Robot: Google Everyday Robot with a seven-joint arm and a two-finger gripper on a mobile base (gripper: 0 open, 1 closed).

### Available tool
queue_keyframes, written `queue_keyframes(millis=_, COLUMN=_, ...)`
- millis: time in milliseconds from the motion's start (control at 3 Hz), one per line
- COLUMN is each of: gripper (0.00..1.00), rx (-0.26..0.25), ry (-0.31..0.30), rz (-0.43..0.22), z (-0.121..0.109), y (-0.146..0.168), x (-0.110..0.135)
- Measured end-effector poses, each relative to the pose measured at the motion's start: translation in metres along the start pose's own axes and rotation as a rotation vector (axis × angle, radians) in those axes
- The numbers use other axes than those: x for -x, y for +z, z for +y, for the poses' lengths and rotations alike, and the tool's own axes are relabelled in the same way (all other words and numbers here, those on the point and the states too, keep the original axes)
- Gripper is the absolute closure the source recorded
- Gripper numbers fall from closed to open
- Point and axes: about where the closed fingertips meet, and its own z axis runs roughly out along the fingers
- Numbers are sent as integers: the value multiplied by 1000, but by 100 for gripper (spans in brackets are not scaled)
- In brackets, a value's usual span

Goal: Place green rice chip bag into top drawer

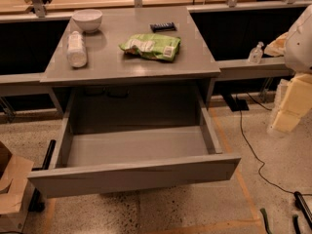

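The green rice chip bag (151,46) lies flat on the grey table top (122,67), right of the middle, with its white label toward the right end. The top drawer (131,172) is pulled wide open below the table's front edge, and its grey inside shows nothing in it. My arm comes in at the right edge of the view as white and cream parts. Its gripper (286,117) hangs there, to the right of the table, well apart from the bag and the drawer, holding nothing that I can see.
A white bowl (87,19) and a white bottle (76,48) lying on its side are at the table's left. A small black bar (162,27) is behind the bag. A small clear bottle (255,53) stands on the ledge at right. A black cable (251,150) runs over the floor. A cardboard box (12,184) is at lower left.
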Motion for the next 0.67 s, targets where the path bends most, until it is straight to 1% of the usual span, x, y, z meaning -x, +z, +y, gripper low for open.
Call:
queue_keyframes(millis=333, gripper=0, rx=0, ry=0, rz=0, z=0, y=0, x=0)
queue_keyframes(millis=667, gripper=0, rx=-20, ry=-3, rz=-72, z=-12, y=4, x=9)
